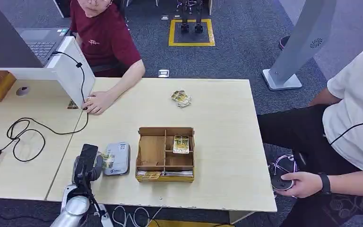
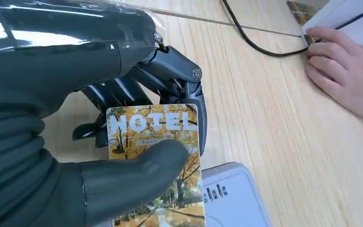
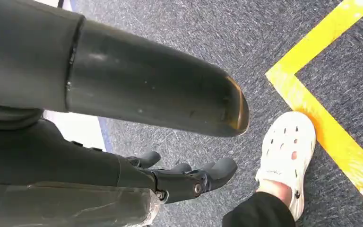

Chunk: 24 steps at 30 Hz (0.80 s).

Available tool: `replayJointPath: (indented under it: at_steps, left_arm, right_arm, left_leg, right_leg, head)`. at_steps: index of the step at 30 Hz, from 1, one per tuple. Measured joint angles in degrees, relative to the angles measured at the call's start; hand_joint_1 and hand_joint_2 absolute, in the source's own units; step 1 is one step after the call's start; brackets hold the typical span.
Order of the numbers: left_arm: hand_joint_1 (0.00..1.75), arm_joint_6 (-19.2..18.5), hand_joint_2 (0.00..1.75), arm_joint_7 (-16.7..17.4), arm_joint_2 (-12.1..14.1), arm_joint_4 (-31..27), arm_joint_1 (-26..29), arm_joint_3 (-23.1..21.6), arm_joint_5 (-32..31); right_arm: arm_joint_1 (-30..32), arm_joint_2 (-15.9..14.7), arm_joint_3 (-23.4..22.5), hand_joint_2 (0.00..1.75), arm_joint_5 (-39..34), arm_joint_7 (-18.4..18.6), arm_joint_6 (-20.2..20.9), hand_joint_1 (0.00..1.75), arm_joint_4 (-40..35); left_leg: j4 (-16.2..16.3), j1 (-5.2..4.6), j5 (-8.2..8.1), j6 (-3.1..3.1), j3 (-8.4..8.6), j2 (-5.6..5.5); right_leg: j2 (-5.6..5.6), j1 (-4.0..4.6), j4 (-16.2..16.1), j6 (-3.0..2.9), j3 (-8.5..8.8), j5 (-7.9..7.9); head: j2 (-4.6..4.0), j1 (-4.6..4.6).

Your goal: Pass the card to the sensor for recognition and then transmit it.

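Left hand point(image 2: 137, 142) pinches the card point(image 2: 158, 165) between thumb and fingers point(image 2: 189, 90), just above the sensor point(image 1: 117, 158) on the table point(image 1: 222, 123); right hand point(image 3: 179, 177) hangs, fingers spread, holding nothing

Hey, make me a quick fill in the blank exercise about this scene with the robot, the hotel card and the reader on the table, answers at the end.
1. The robot's left hand holds a yellow autumn-tree card printed with the word ____.
2. The card is held just over the grey rounded ____ reader.
3. Another card stands in a compartment of the open brown ____ box.
4. The robot's right hand hangs over grey carpet near a person's ____ perforated shoe.

Answers: HOTEL; card; cardboard; white
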Motion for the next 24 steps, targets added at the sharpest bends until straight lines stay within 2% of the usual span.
replayJointPath:
  at_steps: [12, 16, 18, 24]
  left_arm:
    - [1.75, 1.01, 1.75, -0.57, -0.66, 1.92, -0.04, 0.55, -2.87]
    - [1.75, -0.74, 1.75, -4.27, -1.12, 1.53, 0.11, 1.38, 0.48]
    - [1.75, -0.65, 1.75, -6.85, -1.36, -0.57, 0.28, 1.38, 1.35]
    - [1.75, -0.37, 1.75, -7.74, -1.84, -5.53, -0.14, 1.38, 1.33]
  right_arm:
    - [0.00, 0.00, 0.09, 0.00, 0.02, 0.00, 0.00, 0.00, 0.00]
    - [0.01, 0.00, 0.09, 0.00, 0.02, -0.02, -0.02, 0.00, 0.00]
    - [0.02, 0.00, 0.09, 0.00, 0.02, -0.18, 0.00, 0.00, 0.00]
    - [0.03, 0.00, 0.09, 0.00, 0.04, -0.48, 0.00, 0.00, 0.00]
  left_leg:
    - [0.00, 0.00, 0.00, 0.00, 0.02, -0.01]
    - [0.00, 0.00, 0.00, 0.00, 0.03, -0.01]
    - [0.00, 0.00, 0.01, 0.00, 0.03, -0.02]
    - [0.01, 0.00, 0.01, 0.00, 0.07, 0.00]
  right_leg:
    - [-0.01, 0.00, 0.00, 0.00, 0.03, 0.00]
    - [-0.01, 0.00, 0.00, 0.00, 0.03, 0.00]
    - [-0.02, 0.00, 0.00, 0.00, 0.03, 0.00]
    - [0.01, 0.00, 0.00, 0.00, 0.04, 0.00]
  head:
    - [0.00, 0.00]
    - [0.00, 0.00]
    - [0.00, 0.00]
    - [0.00, 0.02]
